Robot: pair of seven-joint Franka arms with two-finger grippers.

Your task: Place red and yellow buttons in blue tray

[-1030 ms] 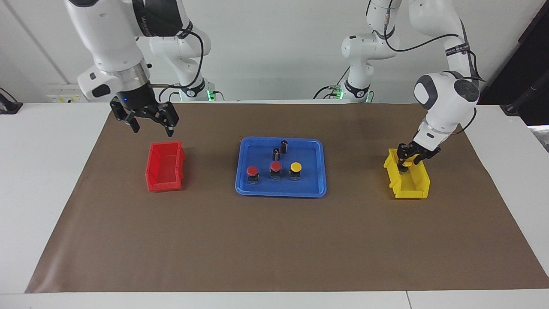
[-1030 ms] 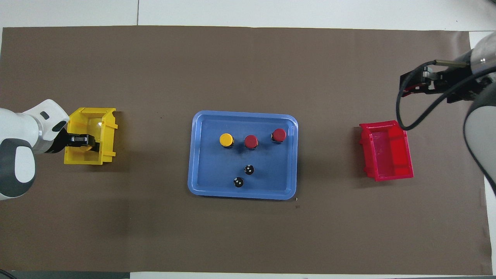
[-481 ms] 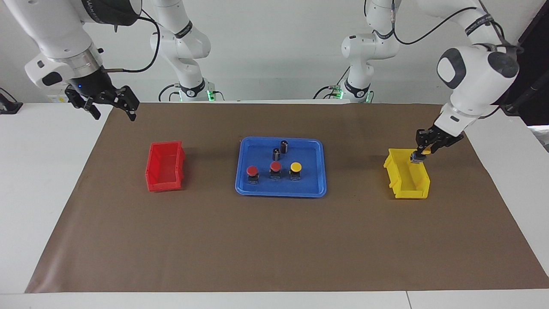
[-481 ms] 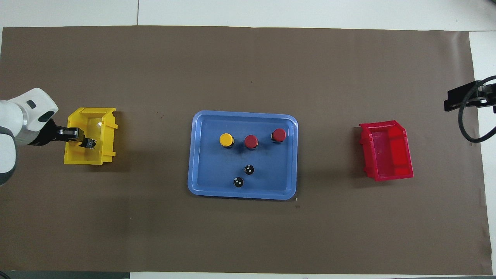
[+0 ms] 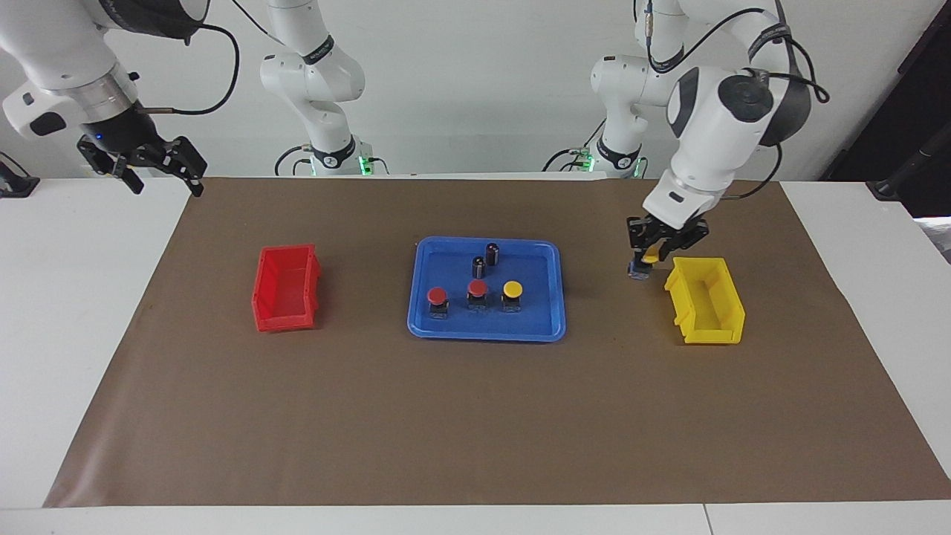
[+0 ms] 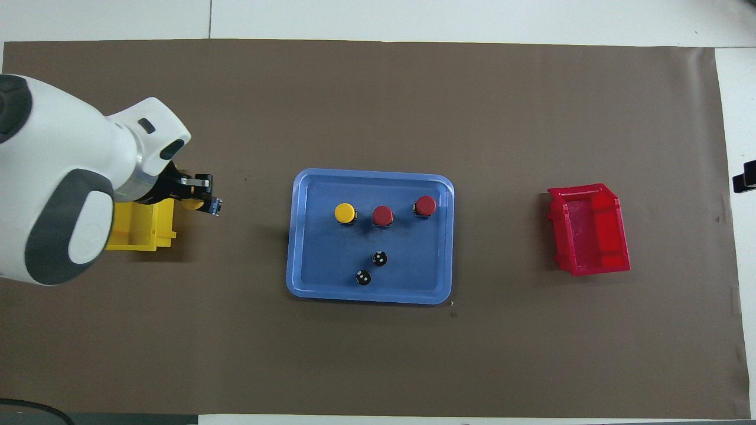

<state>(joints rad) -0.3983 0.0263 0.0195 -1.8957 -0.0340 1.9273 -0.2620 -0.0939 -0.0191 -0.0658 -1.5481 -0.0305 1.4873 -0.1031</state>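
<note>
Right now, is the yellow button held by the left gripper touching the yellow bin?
Apart. The facing view shows the yellow button in the left gripper, raised over the mat beside the yellow bin, with brown mat between them.

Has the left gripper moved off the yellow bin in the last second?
Yes. The left gripper, shut on a yellow button, has left the yellow bin and now hangs beside it, toward the blue tray.

The left gripper [image 5: 645, 259], which a second ago reached down into the small yellow plastic bin [image 5: 706, 301], has lifted out a yellow-capped push button on a dark blocky base [image 5: 643, 264] and carried it over the brown mat between bin and wide shallow blue plastic tray [image 5: 487, 331]. The right gripper [image 5: 158, 170] has drawn away from the small red plastic bin [image 5: 286, 288] to the mat's edge.
</note>
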